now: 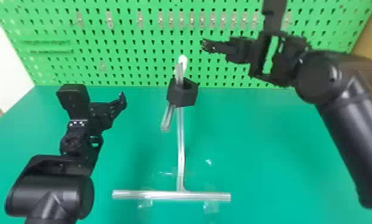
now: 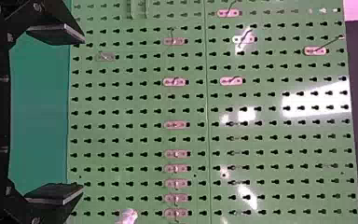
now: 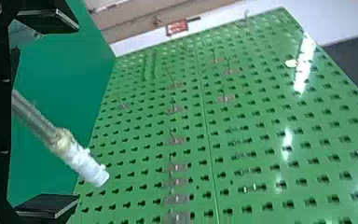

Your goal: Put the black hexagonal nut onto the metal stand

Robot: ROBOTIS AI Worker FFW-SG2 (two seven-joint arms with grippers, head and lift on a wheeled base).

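- Placing looks done: the black hexagonal nut [image 1: 189, 97] sits high on the metal stand [image 1: 181, 149], around its post by the look of the head view, with a short side rod [image 1: 167, 119] slanting out just below.
- Whether the nut bears on that side rod, I can't tell.
- Both hands are released. The left hand [image 2: 81, 114] has its fingers spread and empty, over the left side of the bench [image 1: 269, 143]; the right hand [image 3: 77, 112], also open and holding nothing, is up by the green pegboard [image 1: 134, 59], right of the stand and above the bench's back edge.
- What's left, I'd judge, is only drawing the hands clear without knocking the post.
- The head view gives the whole arrangement: nut, post and the base bar [image 1: 164, 195] lying well forward of the bench's back edge.
- The right wrist view adds a close look at the post's white tip [image 3: 86, 165] and the yellowish collar [image 3: 62, 140] beneath it.
- The left wrist view faces the pegboard squarely, its small metal clips [image 2: 175, 125] in a line.
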